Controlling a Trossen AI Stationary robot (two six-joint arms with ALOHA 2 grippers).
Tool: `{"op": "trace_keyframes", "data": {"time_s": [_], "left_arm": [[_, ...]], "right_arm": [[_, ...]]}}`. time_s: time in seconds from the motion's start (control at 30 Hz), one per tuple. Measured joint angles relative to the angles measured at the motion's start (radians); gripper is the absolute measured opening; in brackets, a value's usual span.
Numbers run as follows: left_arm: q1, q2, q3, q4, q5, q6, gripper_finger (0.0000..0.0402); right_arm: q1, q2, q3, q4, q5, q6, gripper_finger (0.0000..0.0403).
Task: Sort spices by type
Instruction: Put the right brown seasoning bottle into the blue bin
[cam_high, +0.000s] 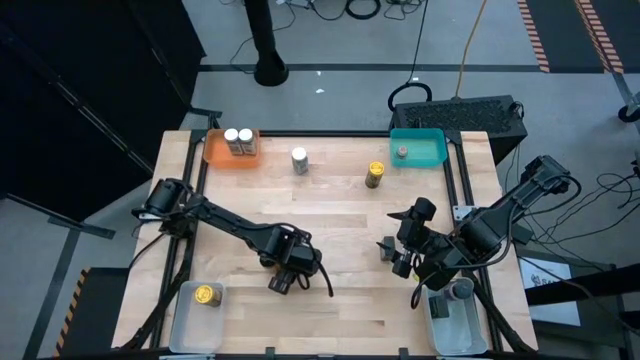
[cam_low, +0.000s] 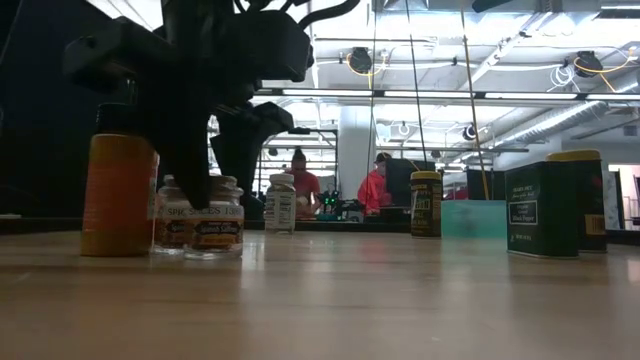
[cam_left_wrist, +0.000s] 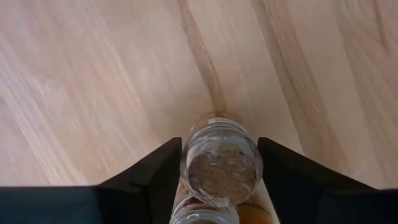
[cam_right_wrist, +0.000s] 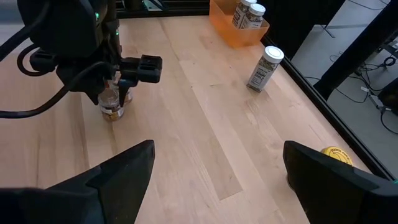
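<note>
My left gripper (cam_high: 283, 278) points down at the near middle of the table, its fingers on either side of a clear brownish spice jar (cam_left_wrist: 221, 165). A second such jar (cam_left_wrist: 204, 214) stands right beside it. My right gripper (cam_high: 403, 262) hovers open and empty toward the near right (cam_right_wrist: 214, 162). Two white-topped jars (cam_high: 238, 140) stand in the orange tray (cam_high: 215, 152). A white-topped jar (cam_high: 299, 160) and a yellow jar (cam_high: 375, 175) stand on the bare table. The teal tray (cam_high: 430, 147) holds a grey-lidded jar (cam_high: 401, 152). My left gripper pinches the brownish jar by its upper wall (cam_left_wrist: 186, 163) between the two fingers, coming from above and pointing down. The jar is upright and its base (cam_low: 215, 250) rests on the table next to the other jar.
A clear tray (cam_high: 185, 325) at the near left holds a yellow jar (cam_high: 207, 295). Another clear tray (cam_high: 455, 335) at the near right holds a grey-lidded jar (cam_high: 460, 290). A dark green tin (cam_low: 540, 210) stands near my right gripper. People stand in the room behind.
</note>
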Motion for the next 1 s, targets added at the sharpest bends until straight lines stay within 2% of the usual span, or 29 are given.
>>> {"op": "trace_keyframes", "data": {"time_s": [0.1,0.23,0.4,0.53,0.67,0.77,0.87,1.0], "left_arm": [[0.000,0.000,0.000,0.000,0.000,0.000,0.0189],[0.000,0.000,0.000,0.006,-0.004,0.002,0.0188],[-0.020,-0.018,0.039,0.014,-0.089,0.069,0.0190],[-0.045,-0.096,0.066,0.142,-0.207,0.124,0.0190],[-0.055,-0.165,0.062,0.342,-0.239,0.178,0.0190],[-0.055,-0.177,0.063,0.456,-0.308,0.213,0.0190],[-0.043,-0.173,0.061,0.500,-0.410,0.260,0.0190],[-0.017,-0.167,0.061,0.541,-0.432,0.301,0.0190]], "right_arm": [[0.000,0.000,0.000,0.000,0.000,0.000,0.0338],[0.000,0.000,0.000,0.000,0.000,0.000,0.0338],[0.000,0.000,-0.006,0.005,0.028,-0.013,0.0338],[-0.002,0.000,-0.042,0.005,0.067,-0.039,0.0338],[-0.011,0.000,-0.066,0.076,0.107,-0.131,0.0338],[-0.013,0.000,-0.068,0.204,0.090,-0.222,0.0338],[-0.022,0.007,-0.068,0.309,0.015,-0.290,0.0338],[-0.034,0.027,-0.068,0.330,-0.048,-0.311,0.0338]]}}
